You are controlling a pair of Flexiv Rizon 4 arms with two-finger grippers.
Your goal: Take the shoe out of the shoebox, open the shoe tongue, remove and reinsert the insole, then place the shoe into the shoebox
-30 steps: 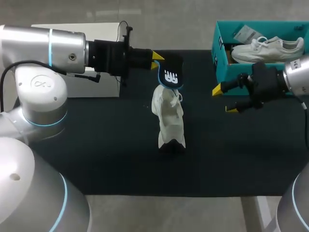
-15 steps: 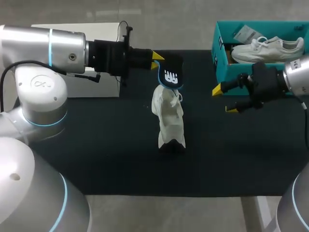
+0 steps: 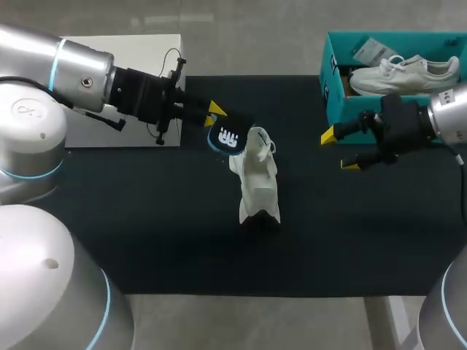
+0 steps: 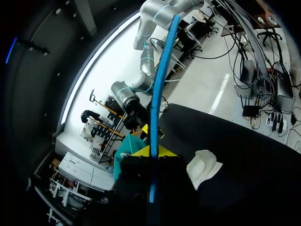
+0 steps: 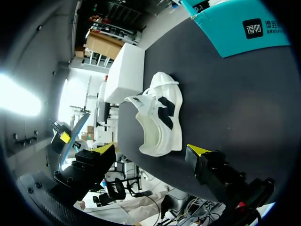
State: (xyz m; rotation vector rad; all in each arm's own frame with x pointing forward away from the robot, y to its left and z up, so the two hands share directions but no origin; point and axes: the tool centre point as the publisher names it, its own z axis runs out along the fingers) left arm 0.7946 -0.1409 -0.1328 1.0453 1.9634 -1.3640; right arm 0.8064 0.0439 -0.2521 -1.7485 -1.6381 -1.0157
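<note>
Left gripper (image 3: 218, 119) pinches the insole (image 3: 226, 138) just left of centre frame, its free end right beside the collar of the shoe (image 3: 256, 181), possibly touching, though that's hard to call from above. The shoe stands mid-frame. For a clean reinsert, aim the toe end into the opening and feed it shallow. Right gripper (image 3: 340, 150) hangs wide and empty at middle right, under the shoebox (image 3: 330, 95) corner and well apart from the shoe. It could steady the heel.

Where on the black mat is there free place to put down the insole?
Free: the wide mat strip between the shoe and the robot-side edge, and the patch between shoe and right gripper. Crowded: beside the shoe's top, where the left gripper holds the insole, and the corner by the shoebox.
</note>
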